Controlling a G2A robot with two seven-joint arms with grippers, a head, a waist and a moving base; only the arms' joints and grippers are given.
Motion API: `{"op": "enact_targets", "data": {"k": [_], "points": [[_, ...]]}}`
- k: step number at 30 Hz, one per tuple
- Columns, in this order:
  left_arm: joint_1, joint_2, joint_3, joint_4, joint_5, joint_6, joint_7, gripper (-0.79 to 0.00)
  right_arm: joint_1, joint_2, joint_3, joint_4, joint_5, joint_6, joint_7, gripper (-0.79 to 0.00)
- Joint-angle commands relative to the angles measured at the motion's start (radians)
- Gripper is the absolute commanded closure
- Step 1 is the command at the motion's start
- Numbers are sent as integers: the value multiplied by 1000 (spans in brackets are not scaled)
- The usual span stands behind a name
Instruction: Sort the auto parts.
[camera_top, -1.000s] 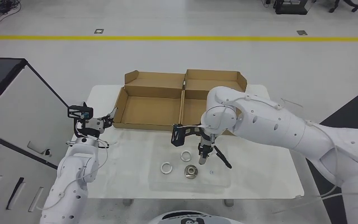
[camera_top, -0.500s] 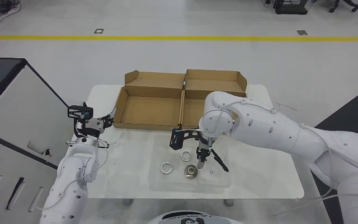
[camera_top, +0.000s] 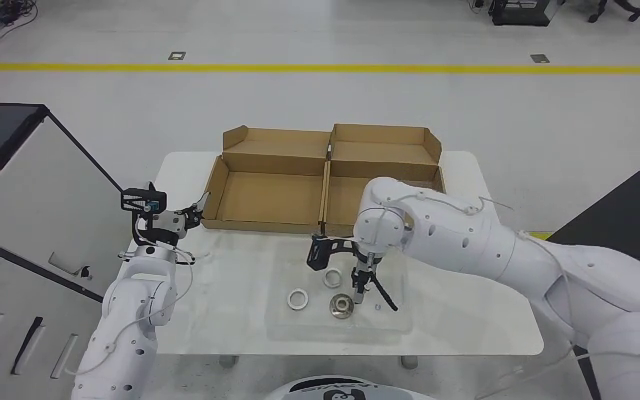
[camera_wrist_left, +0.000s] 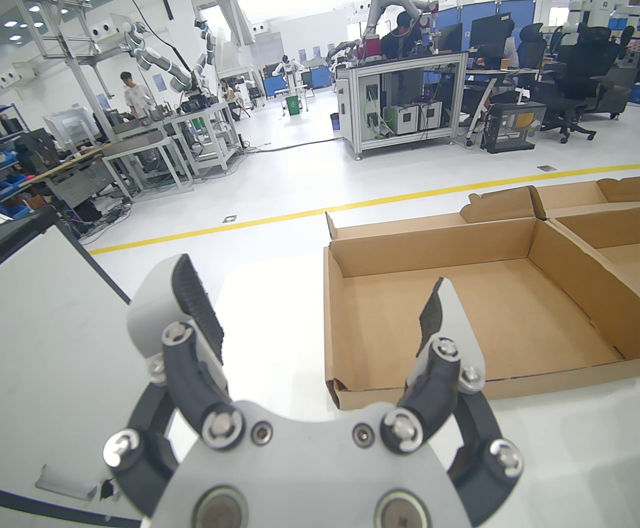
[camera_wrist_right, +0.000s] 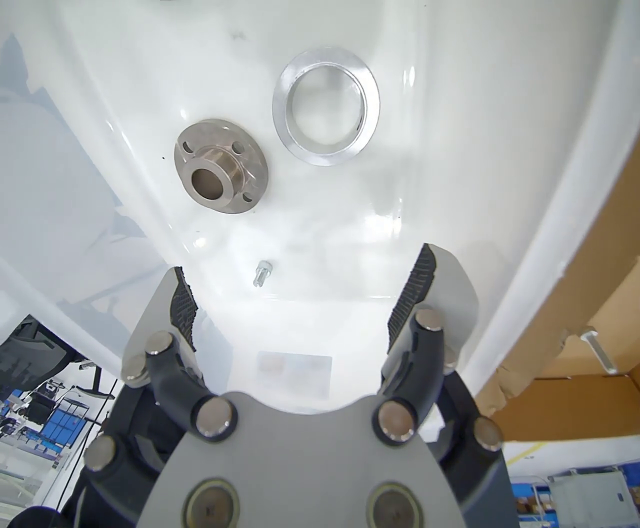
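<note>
A white table (camera_top: 470, 330) carries two open cardboard boxes side by side along its far edge, the left box (camera_wrist_left: 450, 310) and the right box (camera_wrist_left: 600, 230), both shallow; what the left shows of its floor is bare. Near the front edge lies one pale tray (camera_top: 290, 325) holding the auto parts.

The right gripper (camera_wrist_right: 305, 270) hangs low over the tray's right half, jaws spread wide and holding nothing. The left gripper (camera_wrist_left: 310, 280) sits at the table's left edge, just beside the left box's outer wall, its jaws likewise parted and empty.

In the tray: one flanged hub (camera_wrist_right: 220, 173), standing collar-up towards the near side; two plain metal rings, one (camera_top: 298, 298) to the hub's left and one (camera_top: 331, 279) just beyond it; and one small bolt (camera_wrist_right: 262, 273), standing on its head, shank up, closest to the right gripper.

All look rigid, smooth metal, likely slick against the glossy tray. The hub is probably the heaviest, best pinched across its raised collar. The rings lie flat and low, calling for a grip across the rim. The bolt seems light, apt to tip, and wants a precise pinch across its shank.
</note>
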Motion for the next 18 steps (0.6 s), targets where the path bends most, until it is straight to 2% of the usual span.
{"op": "enact_targets", "data": {"k": [1, 18], "points": [[0, 0, 0, 0, 0, 0, 0, -785, -3, -1, 0, 2, -3, -8, 0, -785], [0, 0, 0, 0, 0, 0, 0, -785, 7, 23, 0, -53, -30, -37, 0, -785]]}}
